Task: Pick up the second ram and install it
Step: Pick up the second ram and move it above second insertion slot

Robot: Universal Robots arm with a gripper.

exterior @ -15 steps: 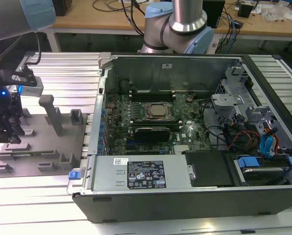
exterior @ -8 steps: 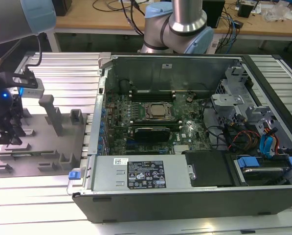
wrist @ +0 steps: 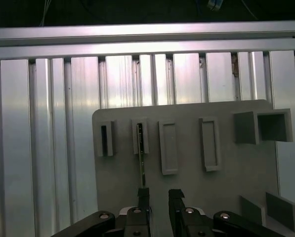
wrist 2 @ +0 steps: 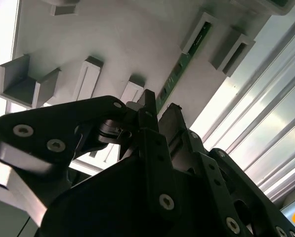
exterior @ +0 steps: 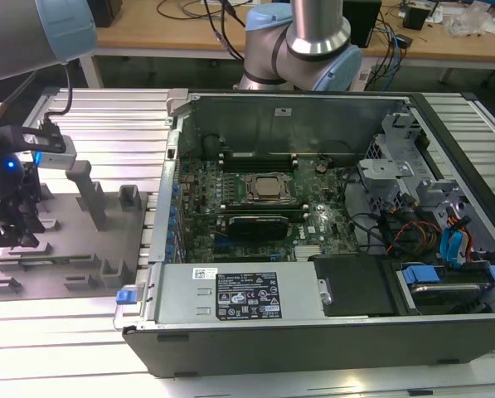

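Observation:
The second ram (wrist: 141,163) is a thin green stick seen edge-on, standing in a slot of the grey holder tray (wrist: 226,187). In the second wrist view the second ram (wrist 2: 179,69) runs from its slot toward my fingertips. My gripper (wrist: 159,197) hangs low over the tray with a gap between its black fingers (wrist: 175,200). The stick's near end lies right by one finger, and the gap is wider than the stick. In the exterior view my gripper (exterior: 11,239) sits at the exterior view's left, over the tray (exterior: 73,265).
An open computer case (exterior: 313,323) lies to the exterior view's right of the tray, with its motherboard (exterior: 264,207) exposed. Upright grey posts (exterior: 89,195) rise from the tray. Everything rests on a ribbed aluminium table (wrist: 38,148). A wooden bench (exterior: 189,33) with cables stands behind.

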